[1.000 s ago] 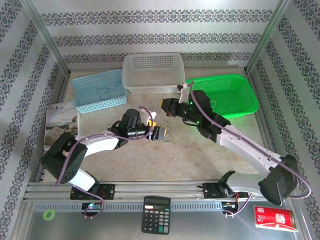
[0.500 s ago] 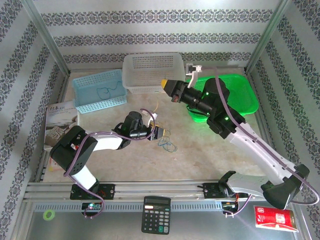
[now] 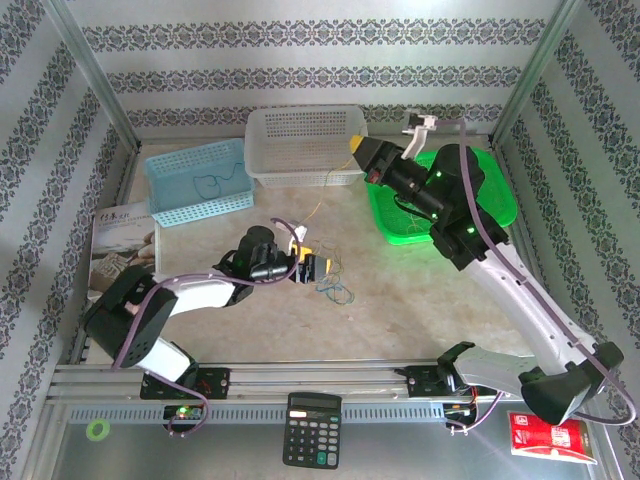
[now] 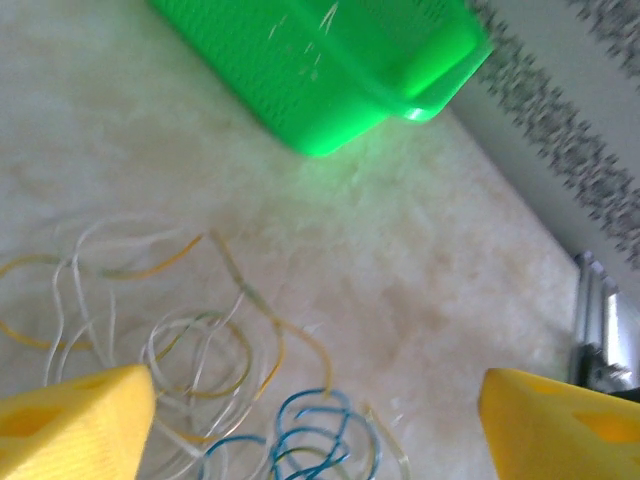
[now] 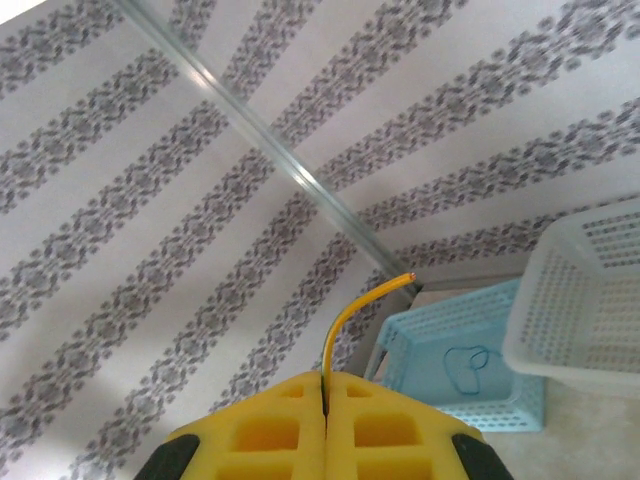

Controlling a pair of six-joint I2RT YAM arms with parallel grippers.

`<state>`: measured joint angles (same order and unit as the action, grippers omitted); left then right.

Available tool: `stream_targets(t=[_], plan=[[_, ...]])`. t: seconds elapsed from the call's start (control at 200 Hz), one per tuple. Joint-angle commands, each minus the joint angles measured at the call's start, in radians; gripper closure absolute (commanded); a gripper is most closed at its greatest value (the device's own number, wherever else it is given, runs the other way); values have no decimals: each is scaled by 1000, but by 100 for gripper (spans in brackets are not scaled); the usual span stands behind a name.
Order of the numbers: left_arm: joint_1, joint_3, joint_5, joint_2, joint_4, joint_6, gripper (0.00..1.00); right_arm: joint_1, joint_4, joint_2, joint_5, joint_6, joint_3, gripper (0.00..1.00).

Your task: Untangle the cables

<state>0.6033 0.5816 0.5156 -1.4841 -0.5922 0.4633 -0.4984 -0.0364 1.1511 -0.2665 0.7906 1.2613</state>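
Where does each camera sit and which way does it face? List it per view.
Top external: above and behind the bases, looking down on the table, both arms, left gripper and right gripper.
Left wrist: low, facing the cables and green basket; open yellow fingertips.
Right wrist: raised, facing the wallpapered wall; shut fingers pinch a yellow cable.
Shared: top and right wrist both show the blue basket.

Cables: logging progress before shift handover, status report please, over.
Left jaws open over the tangled cables. Right jaws shut on yellow cable, held high. Green basket apart from the pile, not in the way.
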Motion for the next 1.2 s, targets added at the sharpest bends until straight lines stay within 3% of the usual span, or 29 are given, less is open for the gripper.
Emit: stream_targets(t=[0.0, 0.1, 0.325, 0.4, 0.58, 0.914, 1.049, 1.199], plan=[[11, -3, -14, 85, -5, 40, 9, 38, -13, -15, 29, -3, -13, 100], [11, 2, -64, 146, 61, 29, 0, 74, -9, 1, 33, -16, -6, 100], [-4, 45, -338, 287, 348, -40, 0, 185, 4, 10, 52, -26, 5, 100], [-24, 40, -368, 337, 378, -48, 0, 229, -1, 8, 37, -11, 4, 100], [-91, 98, -346, 428, 470, -27, 0, 281, 1, 12, -9, -8, 13, 100], [-263, 362, -124, 361, 628, 44, 0, 281, -12, 39, -41, -22, -25, 100], [-275, 437, -85, 289, 665, 49, 0, 281, -23, 118, -68, -34, 2, 100], [-277, 401, -89, 232, 604, 89, 0, 275, -35, 281, -89, -44, 100, 100]])
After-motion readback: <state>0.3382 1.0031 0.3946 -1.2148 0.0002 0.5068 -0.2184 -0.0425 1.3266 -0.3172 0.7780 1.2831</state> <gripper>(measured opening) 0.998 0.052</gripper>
